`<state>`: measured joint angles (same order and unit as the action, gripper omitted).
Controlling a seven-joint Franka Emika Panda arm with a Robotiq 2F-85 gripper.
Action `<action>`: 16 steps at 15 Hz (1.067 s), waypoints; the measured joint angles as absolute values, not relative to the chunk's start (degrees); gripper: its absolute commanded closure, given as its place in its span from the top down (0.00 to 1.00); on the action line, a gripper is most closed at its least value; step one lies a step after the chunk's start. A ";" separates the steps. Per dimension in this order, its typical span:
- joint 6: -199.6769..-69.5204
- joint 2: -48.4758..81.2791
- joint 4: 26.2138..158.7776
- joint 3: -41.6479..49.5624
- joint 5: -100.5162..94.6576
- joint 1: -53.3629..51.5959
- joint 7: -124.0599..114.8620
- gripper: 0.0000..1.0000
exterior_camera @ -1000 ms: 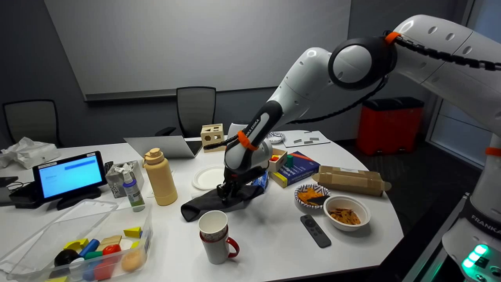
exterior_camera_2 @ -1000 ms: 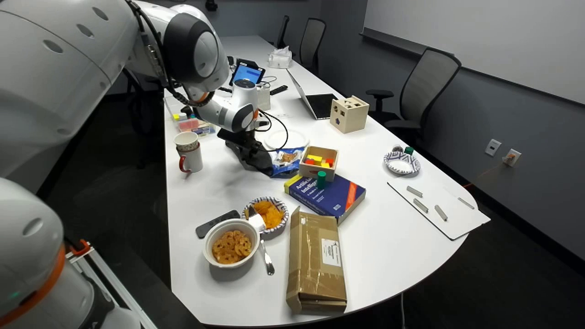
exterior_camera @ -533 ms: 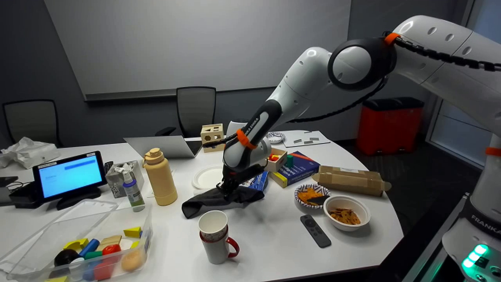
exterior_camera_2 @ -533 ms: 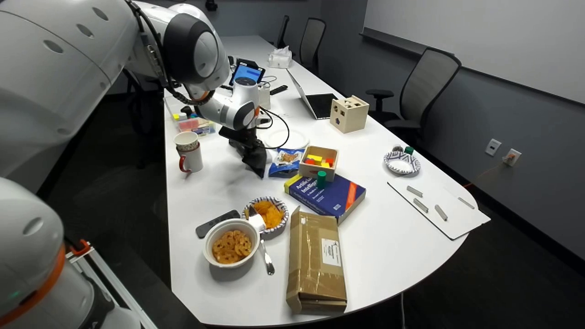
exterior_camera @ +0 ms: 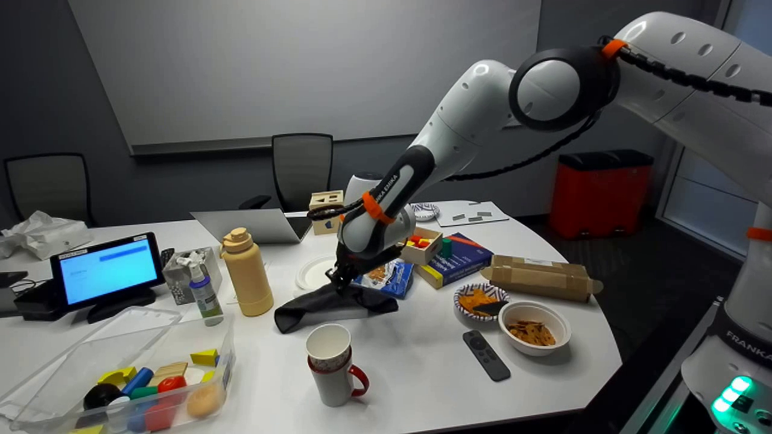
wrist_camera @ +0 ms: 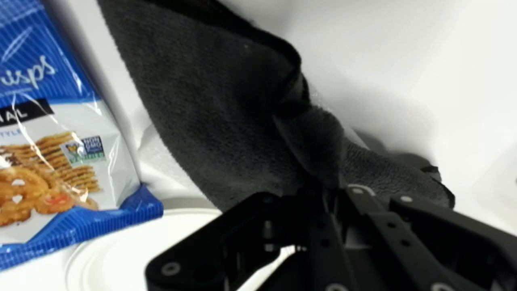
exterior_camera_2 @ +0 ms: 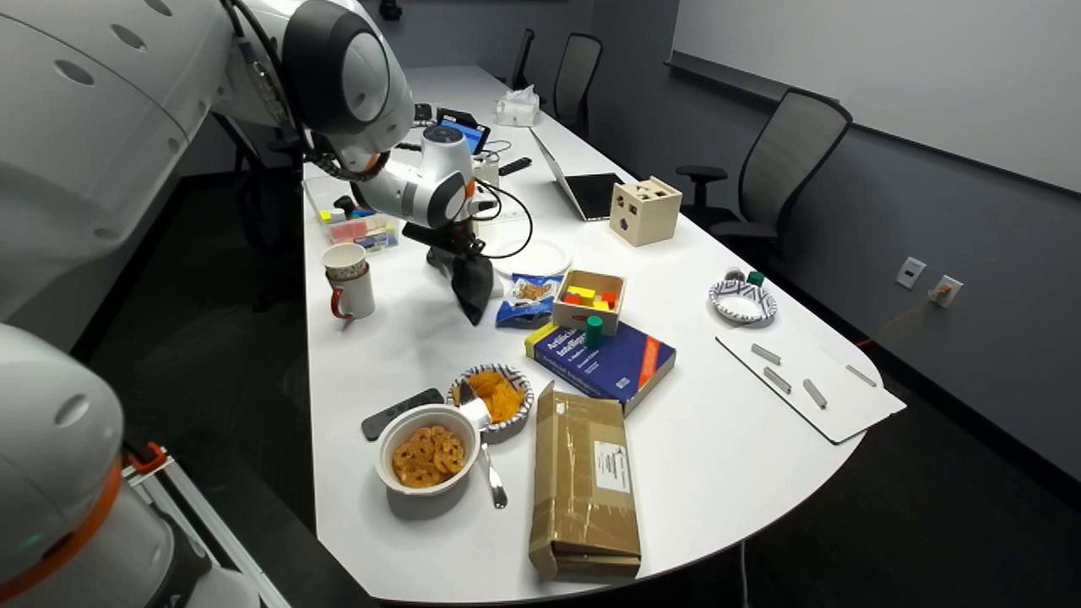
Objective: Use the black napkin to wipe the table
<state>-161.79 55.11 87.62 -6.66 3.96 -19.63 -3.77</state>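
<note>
The black napkin (exterior_camera: 310, 306) hangs in folds from my gripper (exterior_camera: 339, 282), over the middle of the white table (exterior_camera: 416, 380). It also shows in an exterior view (exterior_camera_2: 473, 287) beneath the gripper (exterior_camera_2: 469, 247). In the wrist view the napkin (wrist_camera: 218, 109) is bunched between the fingertips (wrist_camera: 329, 196), with one wide flap to the left and a smaller end to the right. The jaws are shut on it. The middle of the napkin is raised, and its ends droop to or just above the table; I cannot tell whether they touch.
A blue snack bag (wrist_camera: 52, 133) and white plate (wrist_camera: 133, 246) lie close beside the napkin. Stacked cups (exterior_camera: 335, 364) stand in front. A tan bottle (exterior_camera: 247, 271), wooden block box (exterior_camera_2: 589, 300), book (exterior_camera_2: 604, 363), bowls (exterior_camera: 534, 328) and remote (exterior_camera: 486, 355) are around.
My gripper has risen and drawn slightly back, away from the cups, lifting the napkin's middle. The napkin has slid off the snack bag, which now shows more fully.
</note>
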 measured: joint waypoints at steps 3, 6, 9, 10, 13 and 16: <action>-167.12 50.32 92.59 -6.74 3.96 -20.04 -5.43 0.02; -168.70 43.32 99.87 -7.66 4.12 -19.94 -6.41 0.02; -165.24 35.14 108.05 -8.51 4.22 -19.67 -7.72 0.02; -161.96 32.26 110.87 -8.90 4.28 -19.40 -7.85 0.02; -150.68 23.70 119.30 -10.20 4.48 -18.40 -7.98 0.02; -139.36 16.68 125.70 -10.42 4.48 -18.27 -9.41 0.02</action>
<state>-139.36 16.68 125.70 -10.42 4.48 -18.27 -9.41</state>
